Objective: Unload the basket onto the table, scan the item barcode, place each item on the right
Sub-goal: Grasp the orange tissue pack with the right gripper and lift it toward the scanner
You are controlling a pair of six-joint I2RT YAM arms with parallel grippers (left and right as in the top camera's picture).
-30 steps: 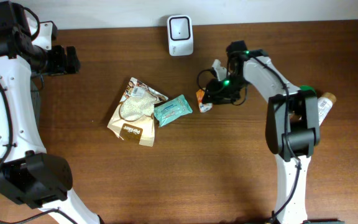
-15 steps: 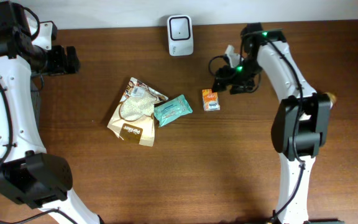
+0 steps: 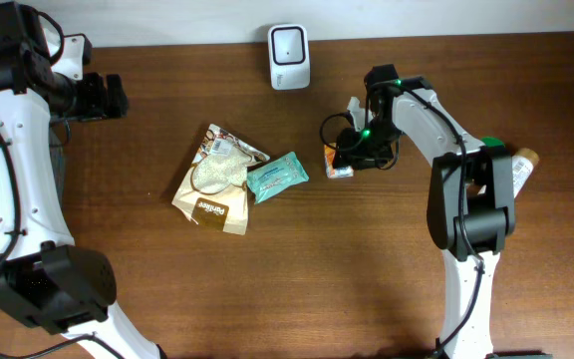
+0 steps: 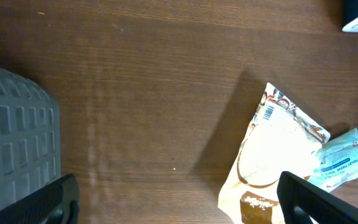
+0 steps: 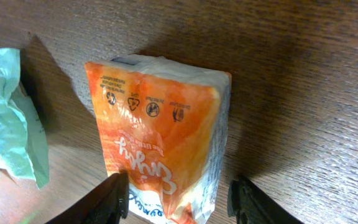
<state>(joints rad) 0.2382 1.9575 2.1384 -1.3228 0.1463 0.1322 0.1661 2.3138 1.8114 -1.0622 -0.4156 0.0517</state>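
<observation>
The item, a small orange and white packet [image 5: 160, 130], lies flat on the table [image 3: 367, 259] just right of centre [image 3: 333, 168]. My right gripper [image 5: 176, 199] is low over it and open, one finger on each side. The left finger [image 5: 107, 202] is at the packet's edge, and the right finger [image 5: 253, 202] stands a little apart from it. No barcode shows on the packet's upper face. The white scanner [image 3: 288, 57] stands at the table's back edge. Far to the left, my left gripper [image 3: 108, 97] is wide open and empty [image 4: 179, 199].
A beige snack bag [image 3: 215, 179] and a teal wipes pack [image 3: 275, 177] lie overlapping left of the packet. A bottle-like item [image 3: 519, 165] sits at the right edge. A grey crate [image 4: 11, 137] is beside the left gripper.
The right gripper had pulled back to the right, leaving the packet on the table. It has now come back over it. The left arm has not moved.
</observation>
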